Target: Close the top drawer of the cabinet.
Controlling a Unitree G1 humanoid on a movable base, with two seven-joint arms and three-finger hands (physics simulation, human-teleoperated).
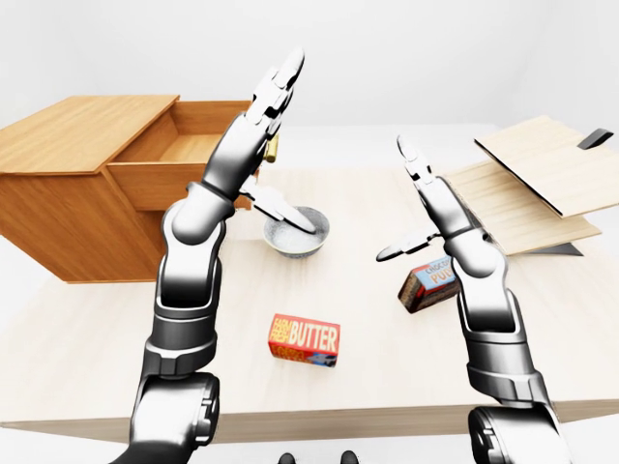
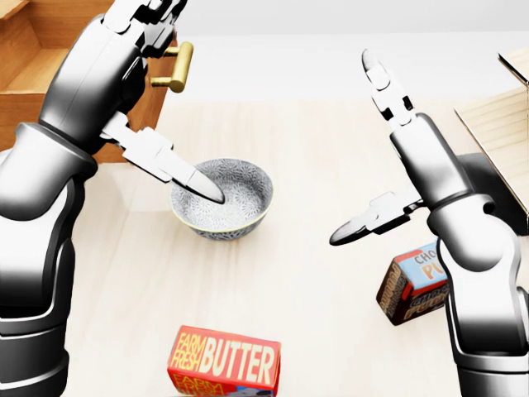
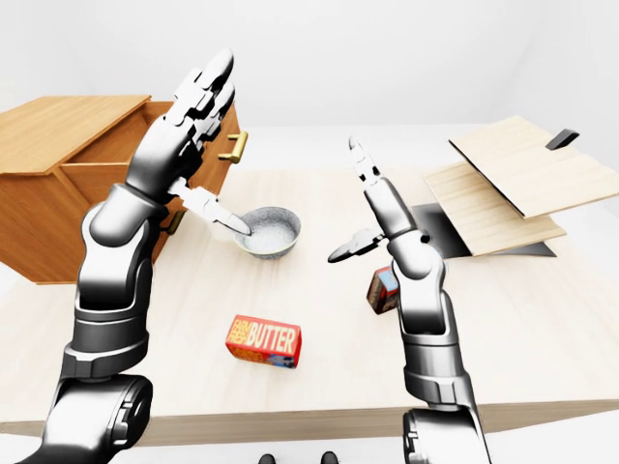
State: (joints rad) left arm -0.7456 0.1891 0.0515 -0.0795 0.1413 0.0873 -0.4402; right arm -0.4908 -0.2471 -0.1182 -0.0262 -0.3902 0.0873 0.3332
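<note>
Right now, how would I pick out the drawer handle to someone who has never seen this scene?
Find the wooden cabinet at the right-eye view's left, with its top drawer pulled open. On the drawer's face, beside the raised left hand, sits the handle. It is a short brass bar, the highest gold-coloured thing here.

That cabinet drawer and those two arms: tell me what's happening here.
The top drawer of the wooden cabinet stands pulled out. The left robot hand is raised, fingers open, close by the drawer's brass handle, holding nothing. The right robot hand hangs open over the table, also empty. A bowl, a butter box and a pudding box sit untouched.
</note>
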